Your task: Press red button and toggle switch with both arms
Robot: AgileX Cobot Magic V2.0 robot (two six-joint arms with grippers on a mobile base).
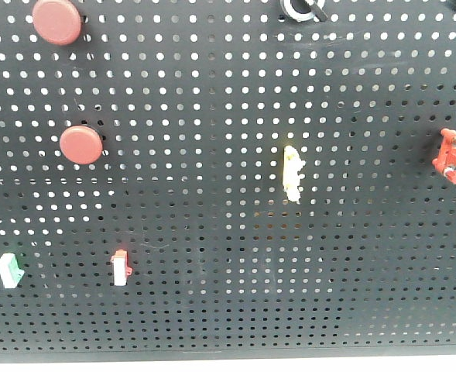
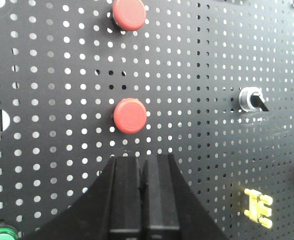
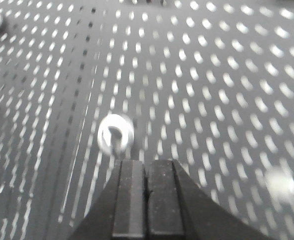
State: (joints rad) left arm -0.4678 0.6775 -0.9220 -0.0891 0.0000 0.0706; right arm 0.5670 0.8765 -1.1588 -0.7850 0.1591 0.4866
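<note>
As seen from the left wrist: lower red button (image 2: pixel 130 115) on the black pegboard (image 2: pixel 47 75), just above the left gripper (image 2: pixel 143 165) and apart from it. Blurred silver toggle switch (image 3: pixel 116 134) just above the right gripper (image 3: pixel 147 167); contact impossible to tell. Both finger pairs pressed together, holding nothing. Second red button (image 2: pixel 129 13) higher up.

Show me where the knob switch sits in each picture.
Front: switch at top edge, cut off, right of centre.
Left wrist: switch right of centre.
Right wrist: blurred silver ring just above the right gripper, likely the switch.
Shared landmark: lower red button, left of the switch in front and left-wrist views.
</note>
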